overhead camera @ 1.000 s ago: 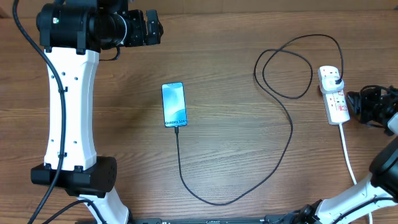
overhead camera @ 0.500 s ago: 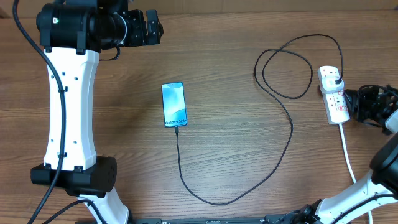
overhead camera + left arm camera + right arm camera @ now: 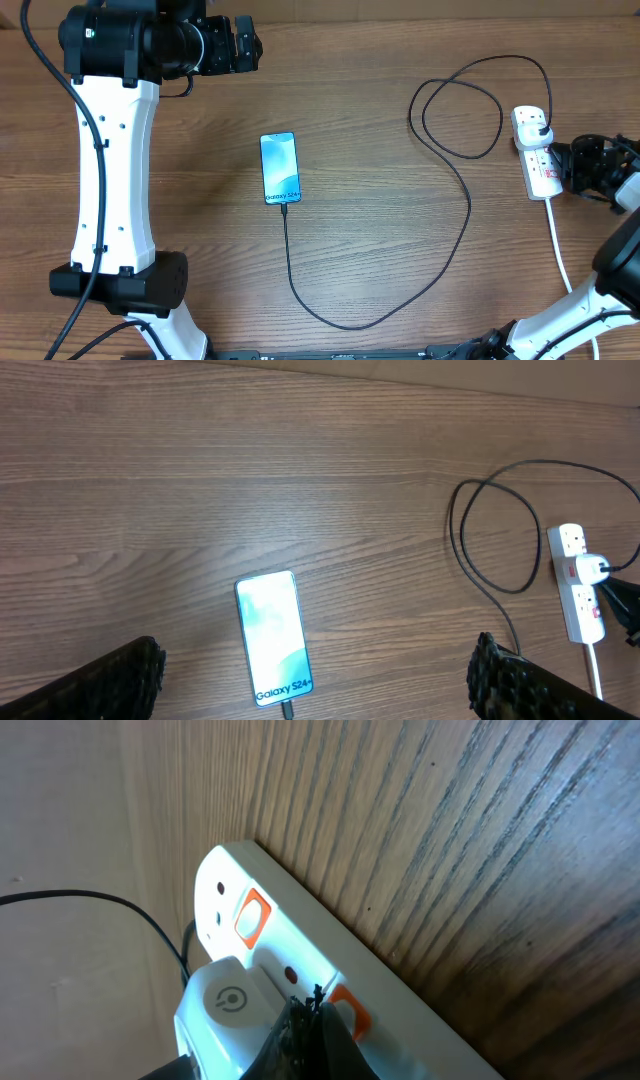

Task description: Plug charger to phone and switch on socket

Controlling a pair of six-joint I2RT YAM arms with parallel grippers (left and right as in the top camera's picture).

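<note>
The phone (image 3: 281, 168) lies mid-table with its light blue screen lit; it also shows in the left wrist view (image 3: 272, 637). The black charger cable (image 3: 455, 215) runs from the phone's near end in a long loop to a plug (image 3: 541, 127) in the white power strip (image 3: 540, 165) at the right edge. In the right wrist view the strip (image 3: 300, 955) shows orange-red switches (image 3: 250, 916). My right gripper (image 3: 312, 1020) is shut, its tips right at a switch beside the plug (image 3: 225, 1005). My left gripper (image 3: 315, 680) is open, high above the phone.
The strip's thick white cord (image 3: 562, 255) runs toward the front right. The left arm's white column (image 3: 110, 170) stands at the left. Bare wooden table (image 3: 380, 120) lies around the phone.
My right gripper has edged left, closer to the power strip. The phone, the cable and the left arm have not moved.
</note>
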